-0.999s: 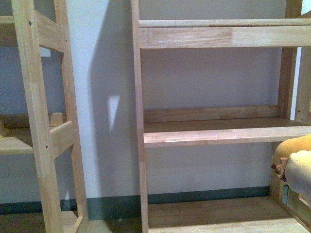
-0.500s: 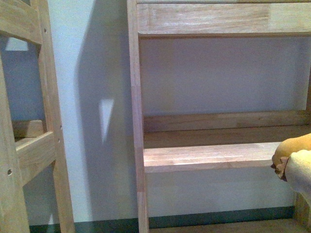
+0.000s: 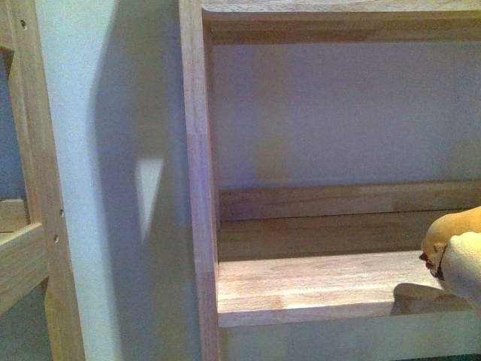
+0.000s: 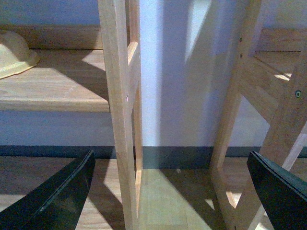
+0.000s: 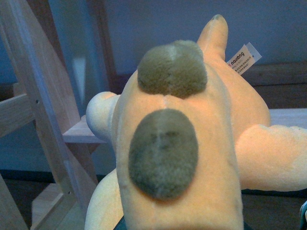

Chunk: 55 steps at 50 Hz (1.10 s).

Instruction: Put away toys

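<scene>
A yellow-orange plush toy [image 5: 192,143] with two grey-green patches, cream limbs and a white tag fills the right wrist view. My right gripper is shut on the toy, its fingers hidden beneath the plush. In the front view the plush toy [image 3: 458,252] pokes in at the right edge, hanging just above the wooden shelf board [image 3: 316,289] and casting a shadow on it. My left gripper [image 4: 177,191] is open, with nothing between its black fingers [image 4: 62,196]; it points at a wooden upright [image 4: 120,115] and the floor.
A wooden shelf unit stands against a pale wall, its left post [image 3: 197,195] close ahead. A second wooden frame [image 3: 34,226] stands further left. A cream rounded object [image 4: 14,52] sits on a lower shelf in the left wrist view. A dark skirting strip [image 4: 177,155] runs along the wall's foot.
The front view has moved closer to the shelf and upward; the shelf board now looks larger and lower in frame. The plush toy stays at the right edge, now over the board.
</scene>
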Available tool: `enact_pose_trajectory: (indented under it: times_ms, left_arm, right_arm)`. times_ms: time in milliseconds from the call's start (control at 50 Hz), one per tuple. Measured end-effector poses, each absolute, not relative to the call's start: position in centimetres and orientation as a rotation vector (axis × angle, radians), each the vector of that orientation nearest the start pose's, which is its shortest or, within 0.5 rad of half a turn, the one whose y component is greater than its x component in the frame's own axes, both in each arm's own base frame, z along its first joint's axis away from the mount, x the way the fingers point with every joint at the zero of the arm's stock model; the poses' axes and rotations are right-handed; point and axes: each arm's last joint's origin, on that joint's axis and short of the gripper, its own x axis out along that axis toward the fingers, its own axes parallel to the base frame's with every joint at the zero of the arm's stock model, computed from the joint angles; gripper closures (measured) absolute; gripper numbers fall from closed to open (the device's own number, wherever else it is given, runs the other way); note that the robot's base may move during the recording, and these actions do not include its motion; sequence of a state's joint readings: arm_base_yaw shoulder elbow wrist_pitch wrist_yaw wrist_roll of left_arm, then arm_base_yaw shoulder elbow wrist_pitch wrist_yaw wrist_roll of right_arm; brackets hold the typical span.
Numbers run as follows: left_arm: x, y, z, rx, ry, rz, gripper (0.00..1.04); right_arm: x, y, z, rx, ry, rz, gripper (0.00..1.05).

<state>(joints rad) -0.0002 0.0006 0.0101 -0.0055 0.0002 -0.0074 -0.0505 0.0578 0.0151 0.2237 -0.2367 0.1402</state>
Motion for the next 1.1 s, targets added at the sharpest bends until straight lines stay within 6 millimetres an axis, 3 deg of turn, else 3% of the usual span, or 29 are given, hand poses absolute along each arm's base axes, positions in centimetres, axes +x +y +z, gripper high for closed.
enact_pose_trajectory:
  times_ms: [220, 380, 620, 859, 1099]
  left_arm:
    - [9.7, 0.0, 16.6, -0.007, -0.004, 0.0, 0.06]
    - [9.7, 0.0, 16.6, -0.007, -0.004, 0.0, 0.06]
    - [9.7, 0.0, 16.6, -0.007, -0.004, 0.0, 0.06]
    - [9.7, 0.0, 16.6, -0.007, -0.004, 0.0, 0.06]
    - [9.7, 0.0, 16.6, -0.007, -0.004, 0.0, 0.06]
  right_arm:
    - [9.9, 0.1, 18.6, 0.077, -0.118, 0.153, 0.97]
    - [10.2, 0.0, 20.9, -0.01, -0.057, 0.1, 0.97]
    - [10.0, 1.0, 32.2, -0.09, -0.283, 0.158, 0.97]
    - [10.3, 2.4, 38.3, -0.133, -0.384, 0.227, 0.97]
    - [10.1, 2.2, 43.9, -0.179, -0.479, 0.215, 0.97]
